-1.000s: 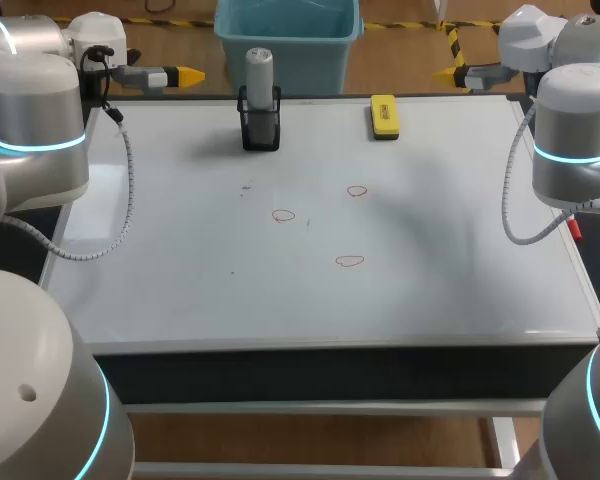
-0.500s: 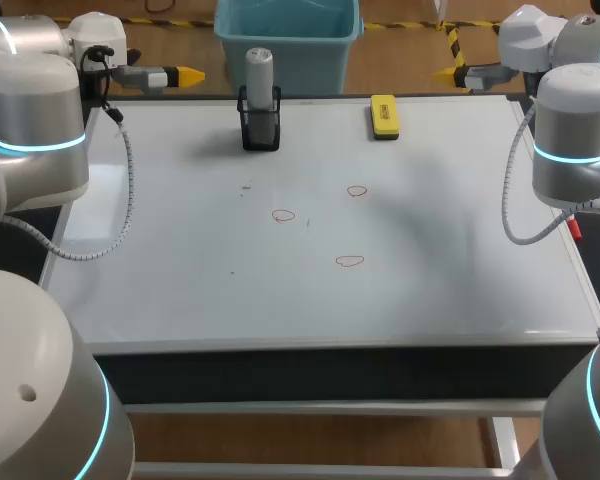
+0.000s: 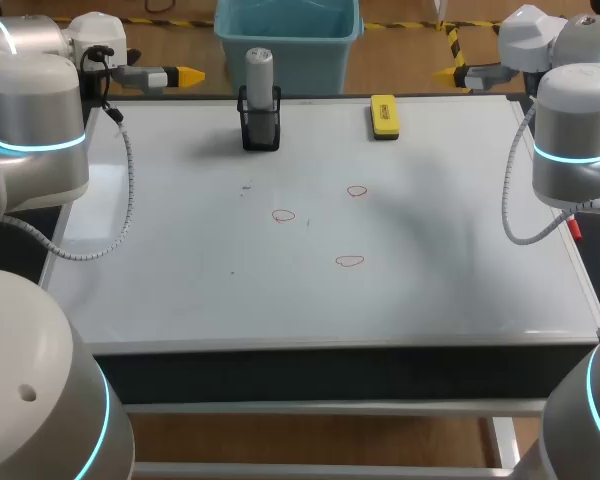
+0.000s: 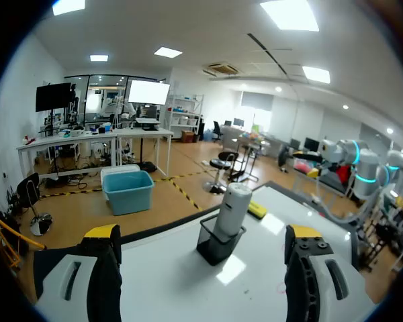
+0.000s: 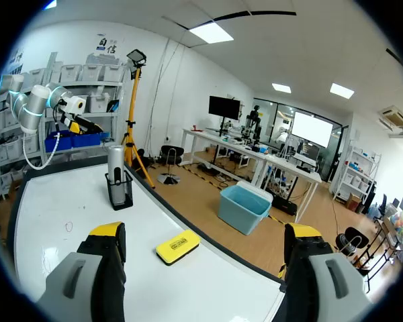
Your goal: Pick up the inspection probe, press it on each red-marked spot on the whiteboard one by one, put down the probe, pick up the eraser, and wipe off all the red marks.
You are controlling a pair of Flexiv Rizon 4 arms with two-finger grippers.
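Note:
The inspection probe, a grey-white cylinder, stands upright in a black holder at the whiteboard's far edge. The yellow eraser lies flat to the holder's right. Three red ringed marks sit mid-board. My left gripper hovers open at the far left corner; in its wrist view the probe stands ahead, between the spread fingers but well apart. My right gripper hangs open at the far right corner, with the eraser and probe ahead of the gripper.
Grey cables loop down from both forearms over the board's left edge and right edge. A red-tipped object lies just off the board's right side.

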